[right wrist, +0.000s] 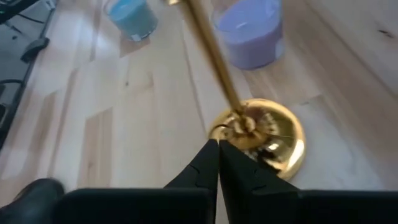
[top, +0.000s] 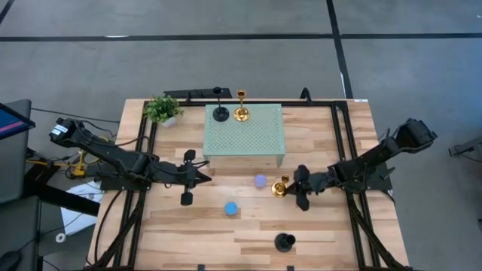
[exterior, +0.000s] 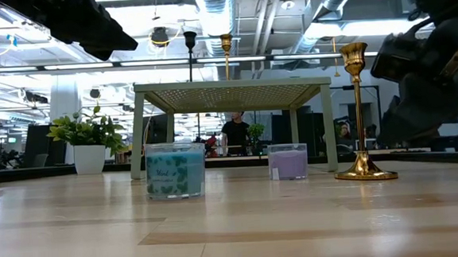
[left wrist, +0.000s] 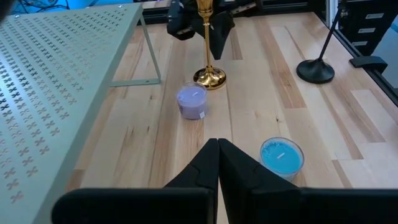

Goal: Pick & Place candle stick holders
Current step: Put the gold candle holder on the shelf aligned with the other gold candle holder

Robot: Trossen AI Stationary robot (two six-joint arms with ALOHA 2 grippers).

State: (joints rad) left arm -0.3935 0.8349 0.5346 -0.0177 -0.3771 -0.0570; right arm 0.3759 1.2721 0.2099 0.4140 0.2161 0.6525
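I see the right tool (top: pixel 292 188) pressed together by a gold holder (top: pixel 279 189) — lilac holder (top: pixel 260 181) just left. Left tool (top: pixel 205 176) also closed; mint stand (top: pixel 243 135) fills upper centre.

Overhead view straight down on the table (top: pixel 248 226), low view level across it, wrist views close, all sharing the gold holder (top: pixel 280 188).

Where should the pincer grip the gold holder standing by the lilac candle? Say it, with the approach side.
Grip the gold holder on its thin upright stem, above the wide round base. Come level from the right, where the right pincer is; the lilac candle stands on its left.
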